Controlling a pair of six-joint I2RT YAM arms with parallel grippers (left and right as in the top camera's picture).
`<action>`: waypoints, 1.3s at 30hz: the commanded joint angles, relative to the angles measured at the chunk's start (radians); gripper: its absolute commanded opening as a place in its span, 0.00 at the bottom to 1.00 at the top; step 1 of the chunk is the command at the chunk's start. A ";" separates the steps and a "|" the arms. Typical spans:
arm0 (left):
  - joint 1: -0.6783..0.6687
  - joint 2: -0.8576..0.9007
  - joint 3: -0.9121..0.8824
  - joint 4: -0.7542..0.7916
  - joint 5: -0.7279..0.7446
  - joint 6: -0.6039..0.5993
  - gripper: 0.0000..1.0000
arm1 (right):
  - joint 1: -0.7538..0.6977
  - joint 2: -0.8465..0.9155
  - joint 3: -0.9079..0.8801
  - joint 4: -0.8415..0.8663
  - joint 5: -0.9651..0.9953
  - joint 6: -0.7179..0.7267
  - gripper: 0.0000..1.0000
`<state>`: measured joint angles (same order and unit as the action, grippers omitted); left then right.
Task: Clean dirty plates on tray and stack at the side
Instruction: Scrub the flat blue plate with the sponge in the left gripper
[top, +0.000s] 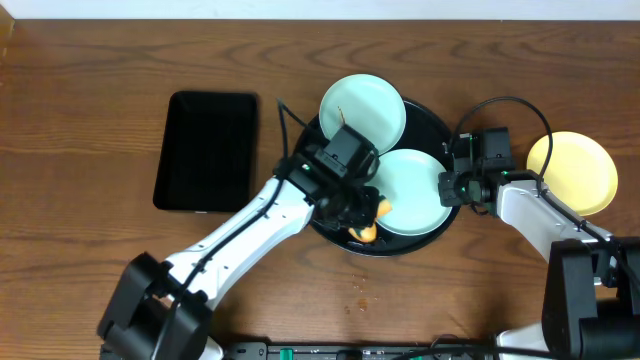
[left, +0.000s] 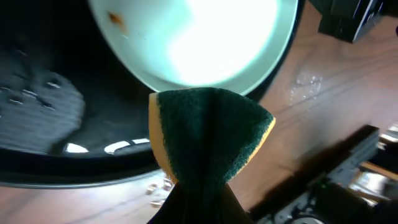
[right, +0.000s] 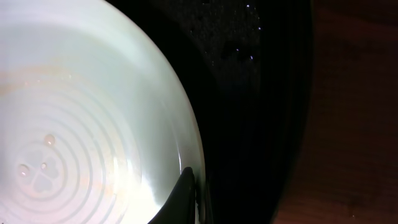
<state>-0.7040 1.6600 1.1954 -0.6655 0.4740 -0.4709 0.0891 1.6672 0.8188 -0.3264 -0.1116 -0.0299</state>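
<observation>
Starting at the left, a small rectangular black tray (top: 205, 150) lies on the wooden table (top: 90, 100). Next comes the left gripper (top: 362, 207). It is squeezed tight on a sponge (left: 208, 134) that is green on one face and yellow on the other. The sponge hangs over the big round tray (top: 432, 122), at 7 o'clock of the bottom blue plate (top: 412, 185), right at its edge. In the left wrist view a little brown smear (left: 115, 18) sits on that plate, at 11 o'clock from the sponge. So I think the sponge has to slide up and a bit left to rub it off. The left arm has the sponge, so the wiping is its job.

The top blue plate (top: 362, 108) sits at 11 o'clock of the tray, partly over the rim, and it has a thin brown mark too.

At 3 o'clock of the bottom blue plate is the right gripper (top: 452, 188). Its jaws are closed, and one dark finger (right: 181, 196) lies on the plate's rim. It looks like it pinches the plate to stop it sliding.

Far right, at 3 o'clock of the tray, the yellow plate (top: 572, 172) rests on the table, off the tray.
</observation>
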 joint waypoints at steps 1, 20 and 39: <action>-0.004 0.062 0.031 0.001 0.146 -0.090 0.07 | 0.018 0.032 -0.011 -0.003 -0.028 -0.008 0.01; -0.028 0.220 0.074 0.306 0.156 -0.808 0.08 | 0.036 0.032 -0.011 0.002 -0.028 -0.008 0.01; -0.026 0.306 0.072 0.225 0.040 -0.730 0.08 | 0.038 0.032 -0.011 0.002 -0.027 -0.008 0.01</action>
<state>-0.7296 1.9675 1.2556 -0.4183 0.5835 -1.2339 0.1104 1.6711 0.8188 -0.3164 -0.1307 -0.0303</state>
